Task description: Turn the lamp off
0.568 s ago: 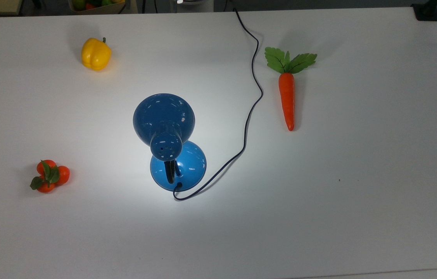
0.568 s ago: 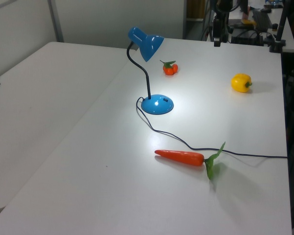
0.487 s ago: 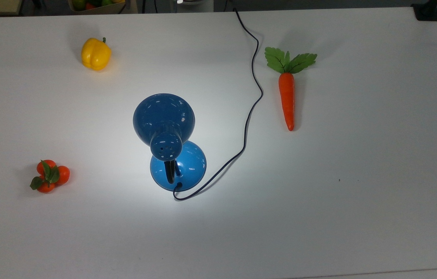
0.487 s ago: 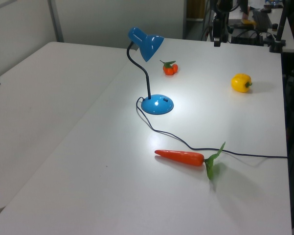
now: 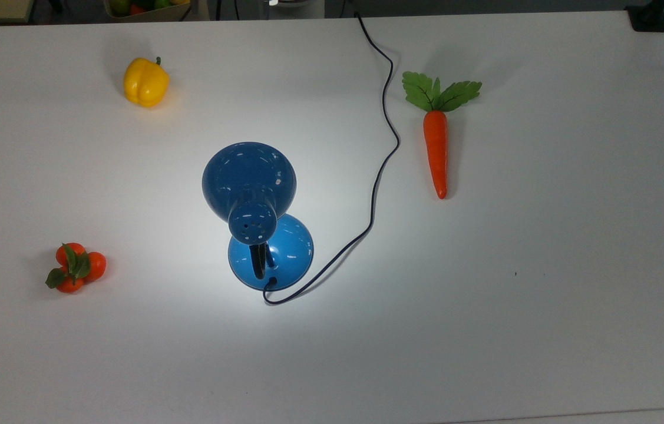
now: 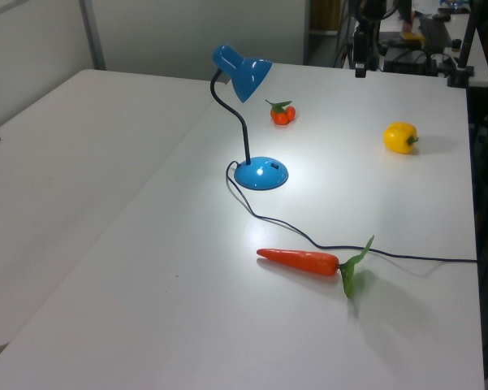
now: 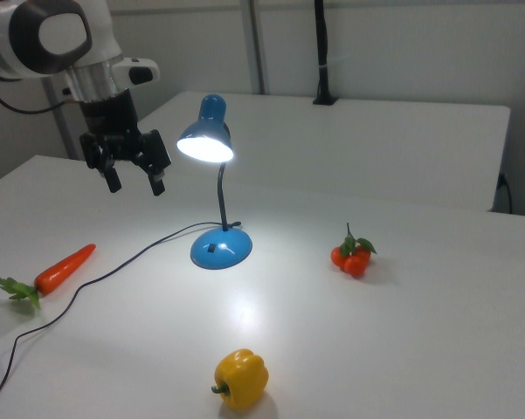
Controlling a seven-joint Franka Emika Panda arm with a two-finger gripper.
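Lamp (image 7: 213, 175) standing mid-table, shade glowing, light pooling on table (image 5: 544, 294) around round blue base (image 7: 220, 250). Gripper (image 7: 134, 182) hovering in air, fingers spread apart, holding nothing, up and toward right view's left of base, level with shade. Coming move, judged: descending rightward in right view toward small dark switch on base top. Cord (image 5: 387, 135) trailing from base past carrot (image 5: 436, 147). No legible writing or brand marks.

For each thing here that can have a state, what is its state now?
lamp: switched on, upright, shade lit and aimed down at the table.
cord: slack, snaking across the table.
gripper: open, holding nothing, in the air to the right view's left of the lamp.
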